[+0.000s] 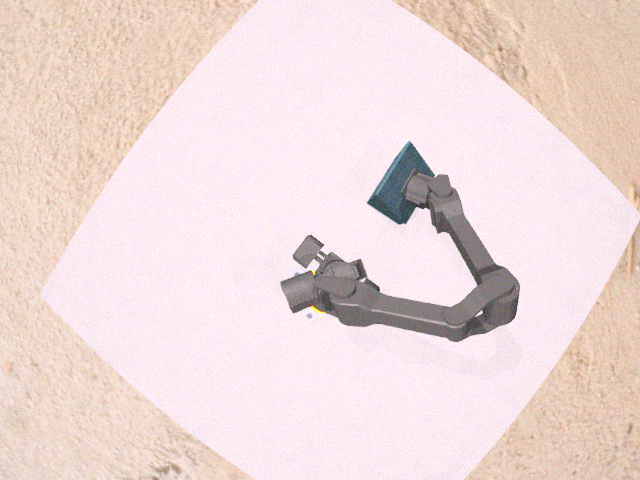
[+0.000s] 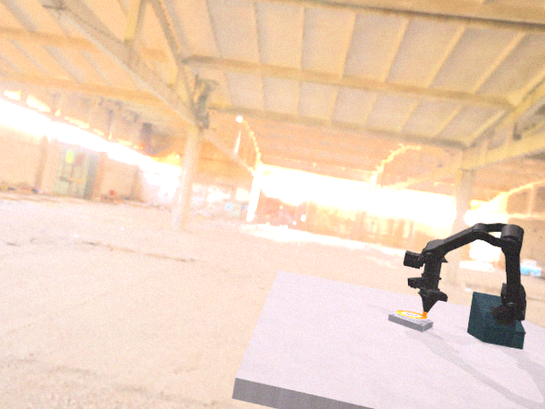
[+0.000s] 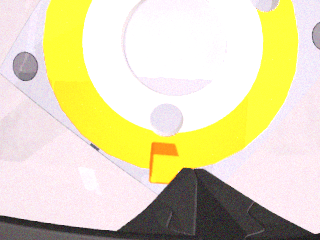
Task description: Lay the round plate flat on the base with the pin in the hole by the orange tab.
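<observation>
Your closed, empty gripper (image 3: 190,175) sits low in the frame beside the orange tab (image 3: 162,162), ready to push the plate (image 3: 67,74) round.

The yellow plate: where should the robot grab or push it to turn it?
Probably the orange tab: it sticks out past the yellow plate's rim beside a hole. The shut gripper is already low beside it, so push sideways along the rim.
</observation>
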Tool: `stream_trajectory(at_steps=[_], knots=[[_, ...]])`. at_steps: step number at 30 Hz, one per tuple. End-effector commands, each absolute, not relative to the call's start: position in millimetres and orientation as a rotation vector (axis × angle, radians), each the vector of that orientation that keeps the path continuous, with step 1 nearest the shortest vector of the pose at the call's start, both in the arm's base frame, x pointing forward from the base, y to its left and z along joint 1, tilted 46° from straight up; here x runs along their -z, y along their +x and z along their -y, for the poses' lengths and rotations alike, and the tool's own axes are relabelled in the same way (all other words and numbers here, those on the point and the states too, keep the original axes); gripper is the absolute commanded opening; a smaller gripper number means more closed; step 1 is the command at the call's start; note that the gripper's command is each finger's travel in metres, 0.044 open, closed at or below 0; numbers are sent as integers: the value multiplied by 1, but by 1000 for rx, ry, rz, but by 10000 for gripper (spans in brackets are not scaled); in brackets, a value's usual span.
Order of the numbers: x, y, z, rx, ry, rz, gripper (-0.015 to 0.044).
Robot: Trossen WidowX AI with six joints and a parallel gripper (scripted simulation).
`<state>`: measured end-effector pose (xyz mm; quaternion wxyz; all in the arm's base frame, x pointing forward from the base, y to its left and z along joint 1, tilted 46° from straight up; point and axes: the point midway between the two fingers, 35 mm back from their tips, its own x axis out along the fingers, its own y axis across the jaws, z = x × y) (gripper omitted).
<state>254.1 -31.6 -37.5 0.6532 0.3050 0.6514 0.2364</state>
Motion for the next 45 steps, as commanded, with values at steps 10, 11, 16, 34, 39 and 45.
stream_trajectory(at_steps=[10, 11, 16, 34, 39, 45], knots=[[25, 254, 18, -543, 698, -1479, 0], [25, 255, 18, -543, 698, -1479, 0], [22, 256, 15, -543, 698, -1479, 0], [-8, 257, 44, -538, 704, -1476, 0], [-8, 257, 44, -538, 704, -1476, 0], [-8, 257, 44, -538, 704, -1476, 0]])
